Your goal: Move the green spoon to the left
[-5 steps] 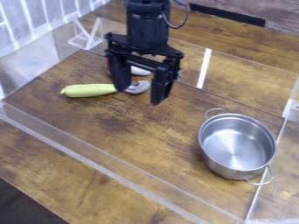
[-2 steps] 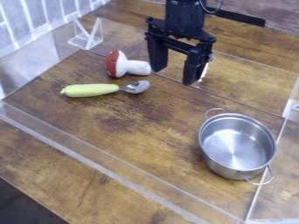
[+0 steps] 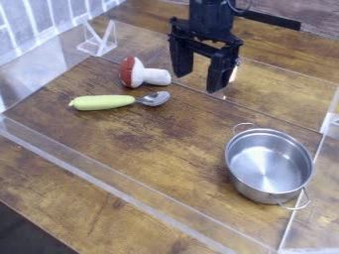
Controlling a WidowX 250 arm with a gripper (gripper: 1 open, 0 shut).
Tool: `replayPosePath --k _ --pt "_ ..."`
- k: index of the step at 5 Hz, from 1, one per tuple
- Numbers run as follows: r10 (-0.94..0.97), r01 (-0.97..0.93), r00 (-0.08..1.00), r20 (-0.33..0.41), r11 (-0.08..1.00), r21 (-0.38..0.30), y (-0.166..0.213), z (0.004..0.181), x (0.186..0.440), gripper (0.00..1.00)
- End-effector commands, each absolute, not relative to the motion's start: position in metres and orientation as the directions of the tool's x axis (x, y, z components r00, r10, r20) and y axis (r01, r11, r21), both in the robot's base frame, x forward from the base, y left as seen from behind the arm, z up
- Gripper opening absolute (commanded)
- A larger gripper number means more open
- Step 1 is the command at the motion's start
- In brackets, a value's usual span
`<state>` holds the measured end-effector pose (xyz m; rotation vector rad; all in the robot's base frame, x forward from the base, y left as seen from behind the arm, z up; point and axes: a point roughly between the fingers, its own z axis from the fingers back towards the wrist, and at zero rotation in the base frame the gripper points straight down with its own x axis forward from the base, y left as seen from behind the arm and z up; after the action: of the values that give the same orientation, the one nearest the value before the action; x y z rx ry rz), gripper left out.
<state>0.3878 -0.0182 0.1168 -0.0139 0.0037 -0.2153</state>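
The desk (image 3: 159, 149) holds a pot (image 3: 269, 165) down and right of the jaws, a toy mushroom (image 3: 139, 72) beside them, and the green spoon (image 3: 115, 101) lying flat down to their left, while the gripper (image 3: 203, 77) hangs wide open, holding nothing.

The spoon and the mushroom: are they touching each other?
Apart. The camera view shows bare wood between the spoon bowl and the mushroom stem.
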Motion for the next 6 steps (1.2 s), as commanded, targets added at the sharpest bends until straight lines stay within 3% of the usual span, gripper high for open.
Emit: replayPosePath --k 1,4,6 --pt "-0.182 0.183 0.981 0.063 0.983 -0.005 -0.008 0.138 0.396 1.0" --pt "-0.024 0.025 0.997 0.067 1.0 -0.016 0.021 0.155 0.401 1.0" --pt "-0.04 0.04 0.999 0.031 0.999 -0.014 0.042 0.14 0.399 1.0"
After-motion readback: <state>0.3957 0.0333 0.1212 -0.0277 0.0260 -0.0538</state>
